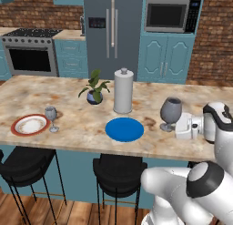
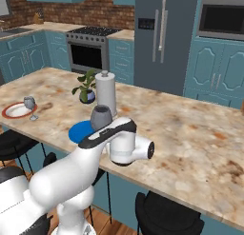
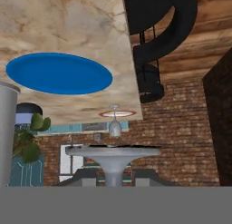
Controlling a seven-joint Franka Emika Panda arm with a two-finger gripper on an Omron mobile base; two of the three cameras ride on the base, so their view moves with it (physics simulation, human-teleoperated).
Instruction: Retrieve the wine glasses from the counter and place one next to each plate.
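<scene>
Worktop's middle is blocked by paper-towel roll (image 1: 123, 90) and plant pot (image 1: 94, 96) behind blue plate (image 1: 124, 129); bare stone lies open between that plate and the small glass (image 1: 51, 118), right end apparently free.

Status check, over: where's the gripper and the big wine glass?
Gripper shut on large wine glass stem, glass upright above counter. Blue plate just left. Small wine glass already beside red-rimmed plate. Path clear.
</scene>
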